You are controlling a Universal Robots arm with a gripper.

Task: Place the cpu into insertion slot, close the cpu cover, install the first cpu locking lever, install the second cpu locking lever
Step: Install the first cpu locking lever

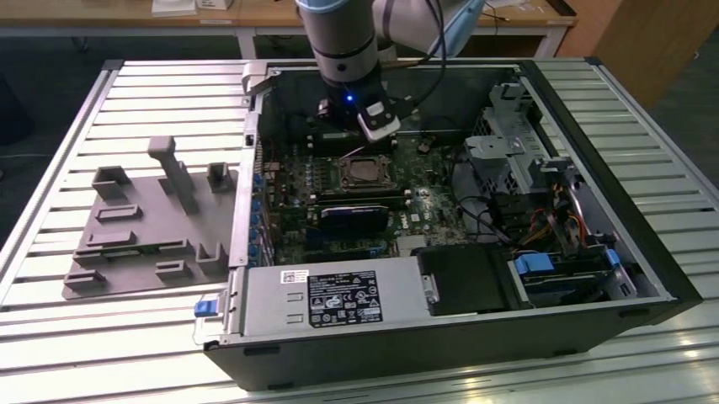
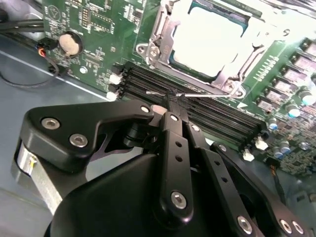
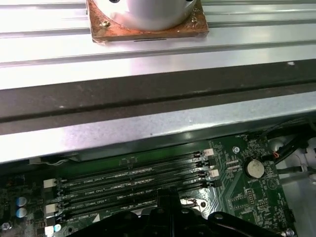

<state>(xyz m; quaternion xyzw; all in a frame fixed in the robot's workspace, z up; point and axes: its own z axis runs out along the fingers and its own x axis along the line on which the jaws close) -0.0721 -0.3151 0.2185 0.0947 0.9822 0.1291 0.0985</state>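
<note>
Open computer case lying on a slatted metal table, with the arm reaching in from above. The exterior view shows the whole layout: the pincer hangs over the green board just behind the insertion slot, the grey power supply fills the near edge of the case, and a grey moulded fixture sits on the table towards the exterior view's left. The second wrist view gives the detail: the cpu, pale and overexposed, lies in the slot under the cpu cover, whose silver frame rests flat around it. There the pincer has its fingertips pressed together on a thin silver locking lever, which runs along the edge of the memory slots; a coin cell sits farther off on the board. The first wrist view looks the other way, over the memory slots and coin cell to the case wall and table slats, with a round silver part on a copper-coloured plate beyond. The lever's hinge end is in plain view at a corner of the silver frame. Behind the metal table stands a wooden table on a dark floor.
</note>
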